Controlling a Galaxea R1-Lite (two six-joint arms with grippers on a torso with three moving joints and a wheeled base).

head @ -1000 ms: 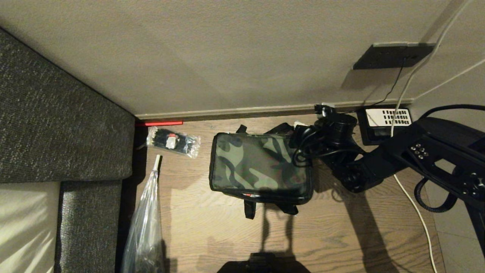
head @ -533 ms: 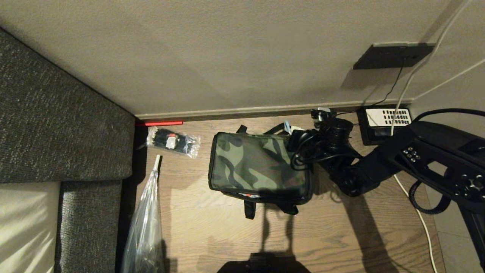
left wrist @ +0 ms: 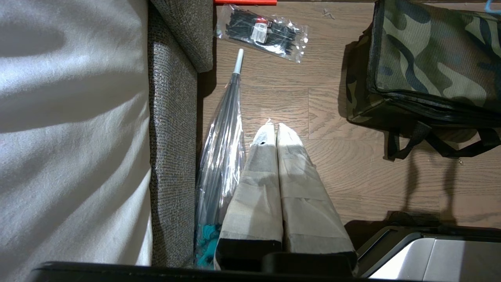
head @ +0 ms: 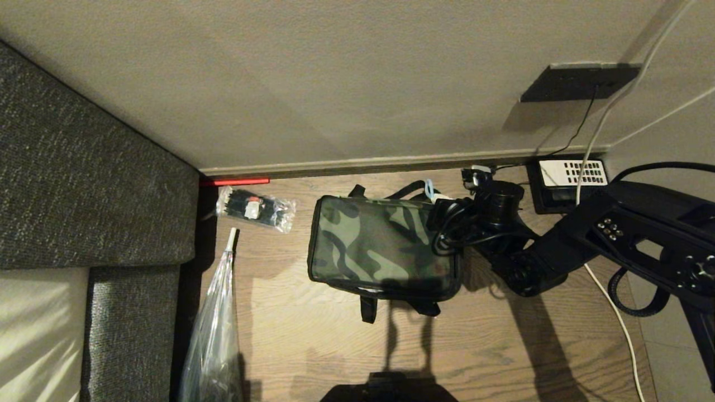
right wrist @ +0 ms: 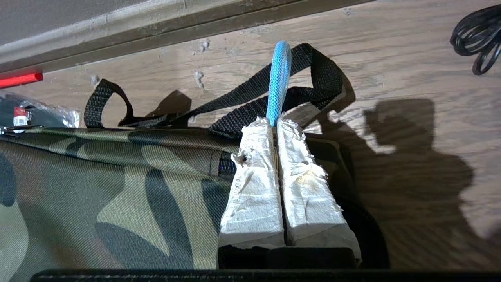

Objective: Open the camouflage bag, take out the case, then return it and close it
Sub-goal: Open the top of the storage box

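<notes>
Right gripper point(right wrist: 277, 122) at bag point(head: 382, 245) far right corner, fingers pressed together, pinching blue loop point(right wrist: 278, 78). Bag lid down. Left gripper point(left wrist: 273, 129) parked, closed, empty.

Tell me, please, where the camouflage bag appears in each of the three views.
Head view: camouflage bag lies mid-picture on the floor.
Left wrist view: bag fills the top right corner.
Right wrist view: bag fills the lower left.
Shared landmark: the clear packet beside it.
</notes>
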